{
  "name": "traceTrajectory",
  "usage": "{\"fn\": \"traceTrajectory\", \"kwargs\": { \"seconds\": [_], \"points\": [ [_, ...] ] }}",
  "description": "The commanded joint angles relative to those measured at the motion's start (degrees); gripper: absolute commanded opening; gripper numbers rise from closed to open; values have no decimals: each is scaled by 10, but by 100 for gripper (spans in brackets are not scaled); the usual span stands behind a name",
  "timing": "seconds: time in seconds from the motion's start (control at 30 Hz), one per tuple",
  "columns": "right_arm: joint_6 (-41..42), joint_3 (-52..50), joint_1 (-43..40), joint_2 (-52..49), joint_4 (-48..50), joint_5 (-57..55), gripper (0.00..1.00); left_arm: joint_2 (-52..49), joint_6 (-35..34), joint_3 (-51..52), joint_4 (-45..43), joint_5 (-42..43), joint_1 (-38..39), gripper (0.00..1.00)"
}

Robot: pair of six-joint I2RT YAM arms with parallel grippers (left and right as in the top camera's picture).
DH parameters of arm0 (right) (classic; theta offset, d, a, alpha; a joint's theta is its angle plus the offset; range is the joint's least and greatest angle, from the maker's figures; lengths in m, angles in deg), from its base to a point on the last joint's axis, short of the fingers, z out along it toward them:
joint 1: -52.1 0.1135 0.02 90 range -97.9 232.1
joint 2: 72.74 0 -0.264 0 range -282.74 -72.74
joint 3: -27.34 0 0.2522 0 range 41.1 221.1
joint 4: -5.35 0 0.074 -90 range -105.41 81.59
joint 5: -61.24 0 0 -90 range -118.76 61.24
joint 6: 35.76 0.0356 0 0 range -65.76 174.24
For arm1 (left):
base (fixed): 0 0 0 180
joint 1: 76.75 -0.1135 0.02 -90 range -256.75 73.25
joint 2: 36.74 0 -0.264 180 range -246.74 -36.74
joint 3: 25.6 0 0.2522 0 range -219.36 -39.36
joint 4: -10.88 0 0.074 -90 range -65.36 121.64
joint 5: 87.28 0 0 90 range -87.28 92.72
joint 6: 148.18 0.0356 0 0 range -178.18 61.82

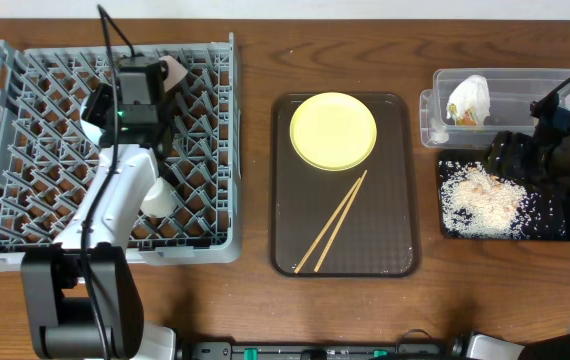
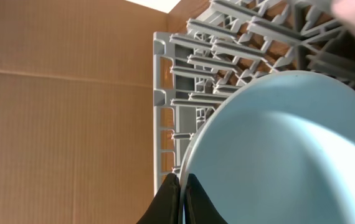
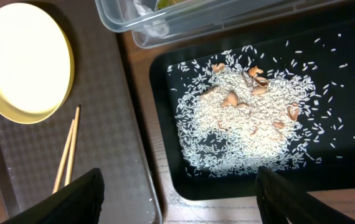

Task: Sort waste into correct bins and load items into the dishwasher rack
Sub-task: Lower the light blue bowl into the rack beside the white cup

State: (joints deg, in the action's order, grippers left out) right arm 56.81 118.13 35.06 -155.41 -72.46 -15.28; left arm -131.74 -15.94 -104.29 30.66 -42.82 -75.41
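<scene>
The loading step was judged to be in hand. The left tool (image 2: 180, 188) was seen clamped on the rim of the light blue bowl (image 2: 277, 149), its two dark fingers pinched tight with only the bowl's edge between them. The bowl was held on edge, just ahead of the tool, with the grey pegs of the dishwasher rack (image 2: 177, 74) right behind it. Whether the bowl had touched the pegs could not be told. A white vessel (image 1: 157, 198), cup or bowl not to be made out, was seen lying in the rack near the same arm.

Over on the other side, the right tool (image 3: 179, 186) was held wide open and empty, above the black tray (image 3: 345, 168). The rice crumbs (image 3: 240, 124) were heaped in that tray directly below the tool. Beyond the tool, the crumpled napkin (image 1: 470, 98) and the snack wrapper (image 1: 463, 118) were found in the clear tub (image 3: 184, 25), so the waste looked sorted.

The yellow plate (image 3: 22, 59) and the chopsticks (image 3: 68, 149) were left on the brown serving tray (image 1: 385, 220) on the tabletop, off to the right tool's left.

Next, the bowl would need to be lowered between two rows of pegs and kept tilted, and the grip released only once it was propped.
</scene>
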Motion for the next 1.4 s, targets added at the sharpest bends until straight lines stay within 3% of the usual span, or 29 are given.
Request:
{"fn": "traceTrajectory", "kwargs": {
  "seconds": [0.0,0.33,0.5,0.63,0.97,1.23,1.37],
  "points": [
    [0,9,-2,2,-1,5,76,-5,-5,21,23,21,23,6],
    [0,9,-2,2,-1,5,76,-5,-20,54,31,21,58,6],
    [0,9,-2,2,-5,5,76,-5,-8,54,-77,-75,50,6],
    [0,9,-2,2,-5,5,76,-5,30,54,-127,-90,44,6],
    [0,9,-2,2,-3,5,76,-5,88,54,-148,-129,37,6],
    [0,9,-2,2,-1,5,76,-5,85,55,-142,-126,42,6],
    [0,9,-2,2,-1,5,76,-5,38,55,-102,-125,42,6]
  ]
}}
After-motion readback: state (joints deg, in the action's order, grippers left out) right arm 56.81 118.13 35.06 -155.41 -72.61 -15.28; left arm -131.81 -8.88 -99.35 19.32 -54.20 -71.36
